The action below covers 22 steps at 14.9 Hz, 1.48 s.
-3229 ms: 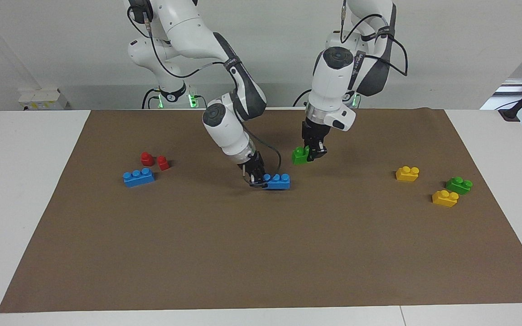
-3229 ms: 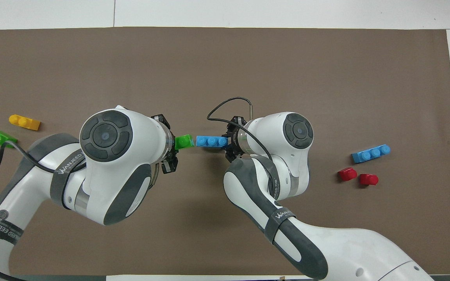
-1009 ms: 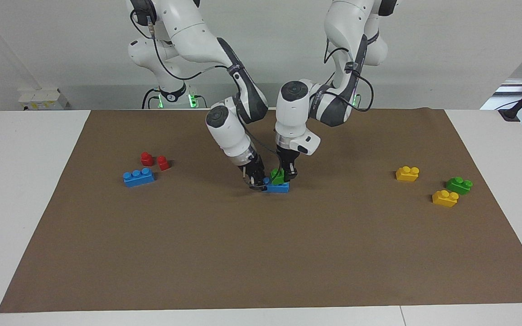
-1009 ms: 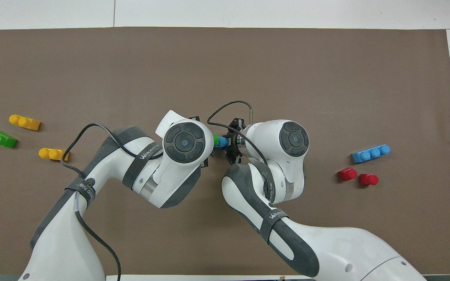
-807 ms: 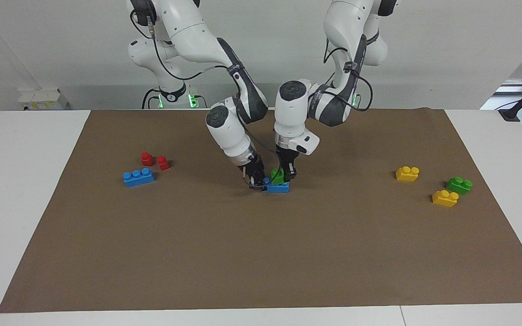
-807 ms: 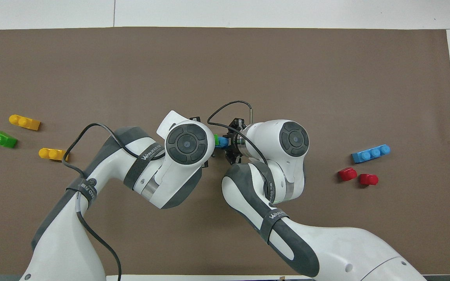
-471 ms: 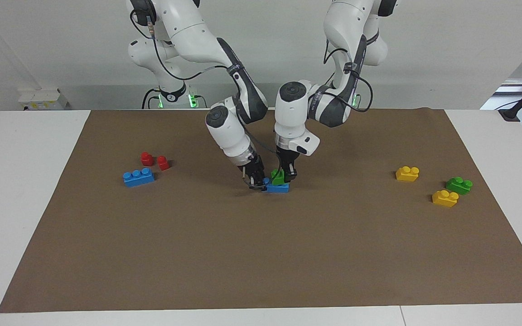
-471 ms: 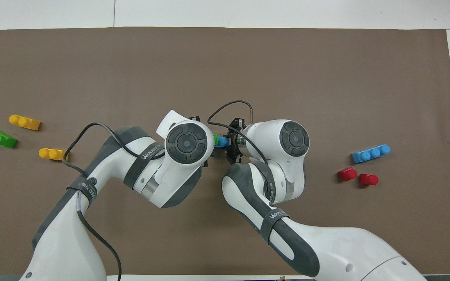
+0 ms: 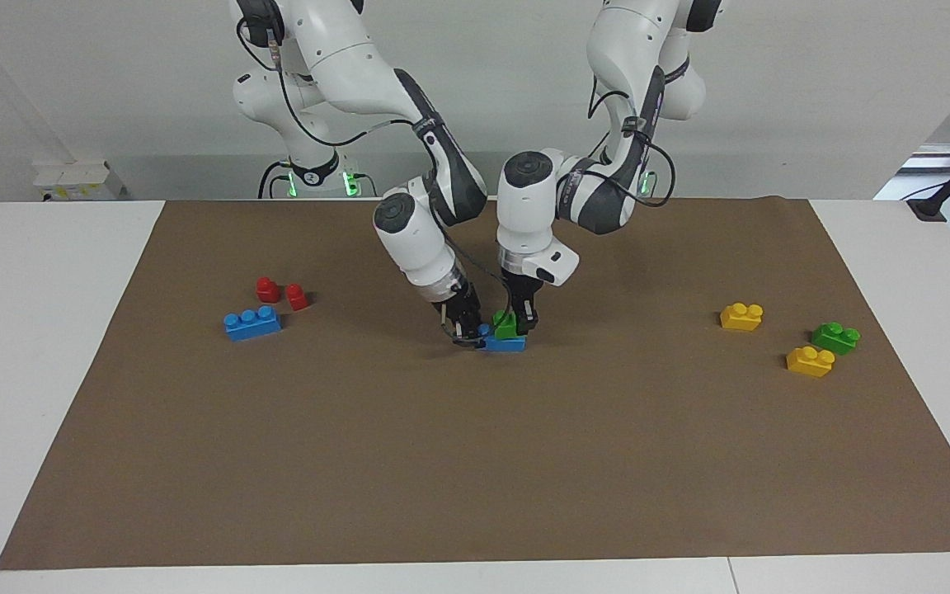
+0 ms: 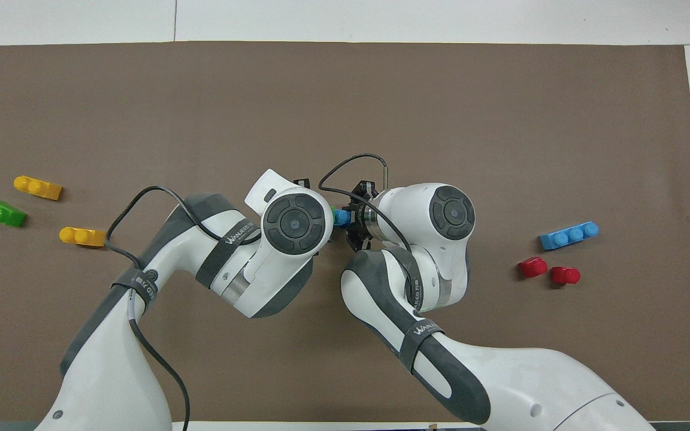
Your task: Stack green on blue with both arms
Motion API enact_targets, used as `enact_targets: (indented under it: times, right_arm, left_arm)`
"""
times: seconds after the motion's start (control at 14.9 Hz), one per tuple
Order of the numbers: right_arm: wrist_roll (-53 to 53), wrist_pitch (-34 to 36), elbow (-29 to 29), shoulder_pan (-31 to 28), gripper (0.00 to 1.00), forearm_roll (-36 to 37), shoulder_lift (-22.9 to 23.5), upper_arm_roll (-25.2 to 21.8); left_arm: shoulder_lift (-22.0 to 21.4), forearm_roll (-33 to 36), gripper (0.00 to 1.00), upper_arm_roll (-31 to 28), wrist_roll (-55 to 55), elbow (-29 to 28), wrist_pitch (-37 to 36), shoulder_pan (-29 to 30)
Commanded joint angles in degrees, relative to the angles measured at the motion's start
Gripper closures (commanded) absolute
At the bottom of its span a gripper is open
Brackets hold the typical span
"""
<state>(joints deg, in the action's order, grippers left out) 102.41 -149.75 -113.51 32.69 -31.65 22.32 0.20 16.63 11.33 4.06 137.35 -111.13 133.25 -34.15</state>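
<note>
green plastic two-stud brick (image 9: 507, 326) sits on the long blue plastic three-stud brick (image 9: 506, 343) mid-mat, about 9 o'clock from the yellow bricks (image 9: 741, 317), pinched from above in the left gripper (image 9: 518, 322), likely to seat its studs. the right gripper (image 9: 465, 332) clamps the blue brick's end, apparently bracing it against the push.

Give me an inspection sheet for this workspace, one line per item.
Surface: brown mat on a white table.
Job's things: green brick sits on the blue brick at mid-mat.
Clutter: spare blue brick, two red pieces, two yellow bricks, spare green brick.
Grippers: left gripper shut on the green brick; right gripper shut on the blue brick's end.
Cables: black cable along the left arm; another loops at the right wrist.
Surroundings: white wall, small box at the table's edge.
</note>
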Motion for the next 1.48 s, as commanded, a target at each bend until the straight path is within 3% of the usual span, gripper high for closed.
enact_targets:
  times: [0.0, 0.07, 0.2, 0.27, 0.4, 0.54, 1.01, 1.41]
  right_arm:
    - [-0.8, -3.1, -1.3, -1.0, 1.0, 0.8, 1.1, -0.4]
    - [-0.8, -3.1, -1.3, -1.0, 1.0, 0.8, 1.1, -0.4]
    - [-0.7, -3.1, -1.3, -1.1, 1.0, 0.7, 1.1, -0.4]
    - [-0.7, -3.0, -1.3, -1.2, 0.91, 0.7, 1.1, -0.4]
    - [-0.7, -2.9, -1.2, -1.7, 0.29, 0.7, 1.1, -0.4]
    - [-0.6, -2.7, -1.1, -1.7, 0.11, 0.6, 1.1, -0.4]
    - [-1.1, -1.0, -0.6, -3.5, 0.04, 0.6, 0.3, -0.4]
    - [-16.4, 10.9, 0.0, -12.5, 0.01, 1.1, -4.2, -0.7]
  left_arm:
    - [4.3, 2.1, 0.19, -1.0, 1.3, 0.6, 3.0, -0.7]
    - [4.2, 2.4, 0.0, -1.0, -0.5, 0.6, 2.9, -0.7]
    - [4.0, 2.4, 0.0, -1.0, -2.6, 0.7, 2.3, -0.6]
    - [3.8, 2.4, 0.0, -1.0, -2.7, 0.7, 2.1, -0.6]
    - [3.5, 2.4, 0.0, -1.0, -3.0, 0.7, 1.6, 0.0]
    - [1.5, 2.4, 0.0, -0.8, -5.3, 0.6, -0.3, 1.2]
    - [-5.7, 0.8, 0.0, -0.4, -9.8, 0.2, -6.5, 6.2]
    - [-9.2, -2.7, 0.0, -0.5, -29.5, 0.7, -13.8, 12.8]
